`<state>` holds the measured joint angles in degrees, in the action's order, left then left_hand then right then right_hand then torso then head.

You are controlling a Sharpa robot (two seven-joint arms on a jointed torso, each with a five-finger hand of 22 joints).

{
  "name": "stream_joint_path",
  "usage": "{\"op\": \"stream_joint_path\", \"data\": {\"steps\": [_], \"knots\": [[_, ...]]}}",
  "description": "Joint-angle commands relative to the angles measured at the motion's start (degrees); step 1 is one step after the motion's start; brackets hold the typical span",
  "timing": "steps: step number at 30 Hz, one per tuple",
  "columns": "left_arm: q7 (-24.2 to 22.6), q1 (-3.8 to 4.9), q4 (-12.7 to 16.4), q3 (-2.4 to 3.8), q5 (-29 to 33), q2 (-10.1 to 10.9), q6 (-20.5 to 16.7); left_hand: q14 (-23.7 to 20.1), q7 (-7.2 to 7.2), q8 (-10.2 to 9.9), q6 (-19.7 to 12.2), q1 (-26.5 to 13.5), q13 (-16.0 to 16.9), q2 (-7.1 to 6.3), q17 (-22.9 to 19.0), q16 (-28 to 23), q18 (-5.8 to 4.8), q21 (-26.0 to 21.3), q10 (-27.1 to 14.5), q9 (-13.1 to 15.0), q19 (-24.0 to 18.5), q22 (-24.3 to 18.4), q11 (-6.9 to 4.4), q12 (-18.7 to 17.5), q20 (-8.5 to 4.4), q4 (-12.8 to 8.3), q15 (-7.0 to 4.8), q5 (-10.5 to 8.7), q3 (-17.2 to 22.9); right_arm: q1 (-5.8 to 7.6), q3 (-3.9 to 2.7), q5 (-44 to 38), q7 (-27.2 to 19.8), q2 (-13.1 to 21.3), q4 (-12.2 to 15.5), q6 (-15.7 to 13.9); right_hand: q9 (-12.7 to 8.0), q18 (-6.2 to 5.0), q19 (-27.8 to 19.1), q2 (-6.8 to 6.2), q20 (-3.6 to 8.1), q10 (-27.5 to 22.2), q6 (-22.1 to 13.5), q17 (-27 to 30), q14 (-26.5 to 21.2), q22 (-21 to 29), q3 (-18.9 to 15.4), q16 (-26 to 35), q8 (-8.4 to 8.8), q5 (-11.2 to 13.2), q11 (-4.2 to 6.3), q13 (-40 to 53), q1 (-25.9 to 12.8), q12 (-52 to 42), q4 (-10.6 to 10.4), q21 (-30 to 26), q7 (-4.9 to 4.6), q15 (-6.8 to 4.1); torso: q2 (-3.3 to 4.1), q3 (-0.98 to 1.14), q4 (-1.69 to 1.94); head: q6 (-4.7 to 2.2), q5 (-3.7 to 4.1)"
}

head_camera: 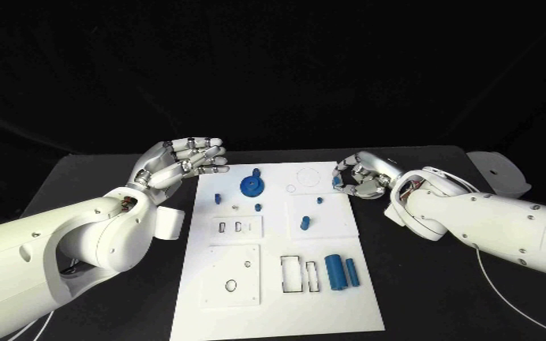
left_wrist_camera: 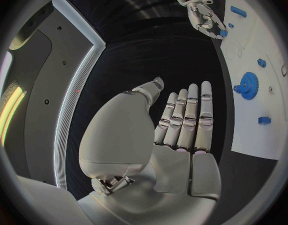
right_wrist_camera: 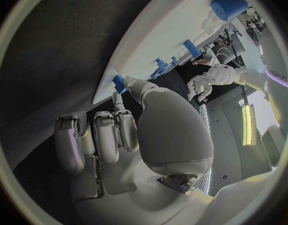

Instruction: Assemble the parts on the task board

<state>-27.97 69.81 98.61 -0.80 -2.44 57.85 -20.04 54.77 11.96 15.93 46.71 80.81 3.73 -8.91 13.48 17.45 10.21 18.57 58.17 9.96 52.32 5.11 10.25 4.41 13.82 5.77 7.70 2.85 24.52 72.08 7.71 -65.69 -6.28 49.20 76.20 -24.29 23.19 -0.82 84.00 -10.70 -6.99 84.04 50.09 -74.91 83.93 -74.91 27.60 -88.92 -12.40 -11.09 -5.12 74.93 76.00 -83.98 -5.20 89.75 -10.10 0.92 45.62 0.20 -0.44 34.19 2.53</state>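
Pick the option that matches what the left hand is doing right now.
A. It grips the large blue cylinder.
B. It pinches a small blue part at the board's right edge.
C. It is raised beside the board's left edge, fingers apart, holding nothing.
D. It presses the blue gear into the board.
C: the left hand is up beside the task board, off its left edge, fingers apart and holding nothing; the blue gear lies untouched.

A robotics lab: black-draped table (head_camera: pixel 102 175) with a white task board (head_camera: pixel 278 294).

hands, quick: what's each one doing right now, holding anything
Left hand: open, fingers straight, holding nothing, beside the task board.
Right hand: pinching a small blue part at the board's edge.
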Motion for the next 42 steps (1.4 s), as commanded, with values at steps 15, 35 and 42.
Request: {"op": "stream_joint_path", "data": {"steps": [15,35,42], "knots": [[-0.41,0.05,0.12,0.04,0.33,-0.02,0.69,0.43,1.35,-0.22,0.24,-0.42,-0.02,0.06,0.05,-0.28,0.3,-0.27,0.37,-0.06,0.5,-0.07,0.11,-0.23,-0.06,-0.01,0.11,0.12,0.28,-0.09,0.01,-1.24,1.57,-0.61,-0.21,1.16,0.23,0.82,6.0,1.04,-0.23,1.06,1.23,-12.67,5.51,-15.09,0.69,-0.43,-0.63,0.21,0.16,9.96,-0.14,-0.5,0.1,0.25,0.33,0.03,0.0,0.03,-0.01,0.08,0.37],[-0.38,0.06,0.19,0.04,0.34,0.18,0.68,0.4,1.4,-0.27,0.21,-0.49,-0.02,0.07,0.07,-0.34,0.29,-0.3,0.34,-0.08,0.49,-0.1,0.15,-0.3,-0.05,-0.03,0.13,0.12,0.34,-0.13,0.0,-1.24,2.48,-0.86,0.23,-4.65,1.25,0.82,6.0,2.82,0.86,2.17,4.67,-12.99,5.59,-15.09,1.68,-0.51,-2.35,-1.51,1.56,10.94,-0.6,-1.59,0.49,0.25,1.93,-1.18,0.01,0.06,0.02,0.26,0.29],[-0.38,0.06,-0.03,0.04,0.34,0.17,0.72,0.4,1.4,-0.27,0.21,-0.49,-0.02,0.07,0.07,-0.34,0.29,-0.3,0.34,-0.08,0.49,-0.1,0.15,-0.3,-0.05,-0.03,0.13,0.12,0.34,-0.05,-0.16,-0.63,3.34,-0.02,3.08,-7.21,1.58,0.82,6.0,3.32,1.15,2.31,5.28,-13.04,5.6,-15.09,1.86,-0.52,-2.82,-1.7,1.89,11.04,-0.63,-1.69,0.69,0.25,2.31,-1.48,-0.08,0.05,-0.04,0.26,0.04]]}}
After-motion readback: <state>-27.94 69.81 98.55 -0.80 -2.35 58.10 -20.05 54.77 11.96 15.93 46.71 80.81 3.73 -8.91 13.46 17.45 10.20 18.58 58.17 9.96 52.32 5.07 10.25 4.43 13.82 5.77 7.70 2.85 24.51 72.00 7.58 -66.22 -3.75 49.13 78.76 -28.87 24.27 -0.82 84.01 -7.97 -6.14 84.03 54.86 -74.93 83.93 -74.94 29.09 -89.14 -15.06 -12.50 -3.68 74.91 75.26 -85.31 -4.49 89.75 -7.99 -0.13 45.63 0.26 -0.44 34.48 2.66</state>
